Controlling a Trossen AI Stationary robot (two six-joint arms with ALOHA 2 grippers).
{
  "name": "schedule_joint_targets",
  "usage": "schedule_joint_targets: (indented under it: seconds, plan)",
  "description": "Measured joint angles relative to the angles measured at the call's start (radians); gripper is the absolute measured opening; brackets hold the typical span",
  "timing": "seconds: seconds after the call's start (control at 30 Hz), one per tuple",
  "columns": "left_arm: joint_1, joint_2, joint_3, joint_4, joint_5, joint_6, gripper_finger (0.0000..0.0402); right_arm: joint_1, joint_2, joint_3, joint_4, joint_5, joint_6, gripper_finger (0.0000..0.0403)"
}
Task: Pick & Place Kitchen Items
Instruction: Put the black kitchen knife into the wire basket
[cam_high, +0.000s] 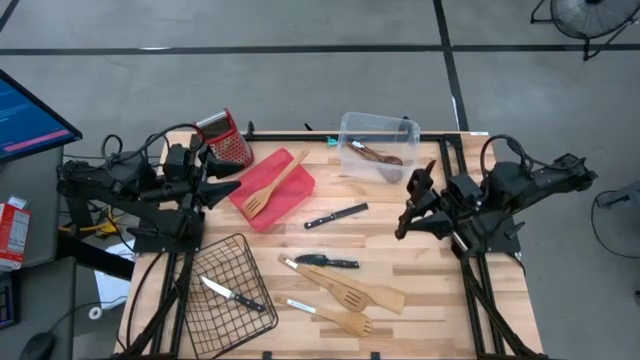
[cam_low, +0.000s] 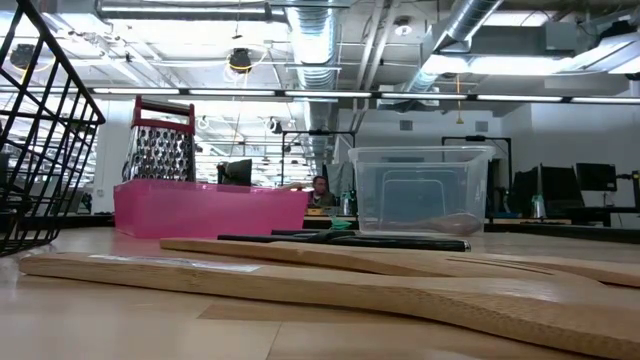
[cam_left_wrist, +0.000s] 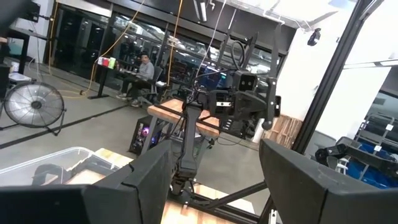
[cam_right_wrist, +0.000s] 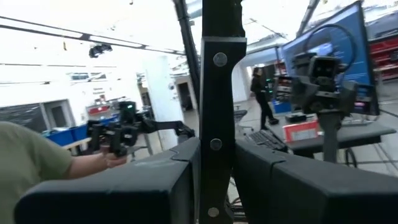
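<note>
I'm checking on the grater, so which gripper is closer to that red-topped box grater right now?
Left. The left gripper hangs just in front of the grater, near the red tray. The right gripper is across the table, past the clear bin, clamped on a knife.

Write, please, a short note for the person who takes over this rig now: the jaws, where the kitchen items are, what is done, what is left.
Right gripper: raised at the table's right side, jaws shut on a black-handled riveted knife.
Left gripper: raised at the left side, jaws open, empty.
Done: one small black-handled knife in the black wire basket; dark utensils in the clear plastic bin; a slotted wooden turner on the flat red tray.
Left on the wooden table: two black-handled knives, three wooden utensils.
</note>
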Motion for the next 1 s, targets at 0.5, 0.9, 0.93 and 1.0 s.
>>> schedule_joint_targets:
  seconds: [0.5, 0.9, 0.93, 1.0]
  plan:
    - [0.0, 0.007, 0.0, 0.053, 0.0, -0.002, 0.0223, 0.019, -0.001, 0.0, 0.073, -0.034, -0.06, 0.0067]
    - [0.0, 0.119, 0.0, 0.158, 0.039, -0.061, 0.0223, 0.005, 0.016, 0.0, 0.072, -0.056, -0.105, 0.0067]
    - [0.0, 0.133, 0.0, 0.189, 0.051, -0.061, 0.0223, 0.004, 0.015, 0.0, 0.074, -0.056, -0.105, 0.0067]
    - [0.0, 0.162, 0.0, 0.253, 0.075, -0.061, 0.0223, -0.001, 0.013, 0.0, 0.075, -0.056, -0.105, 0.0067]
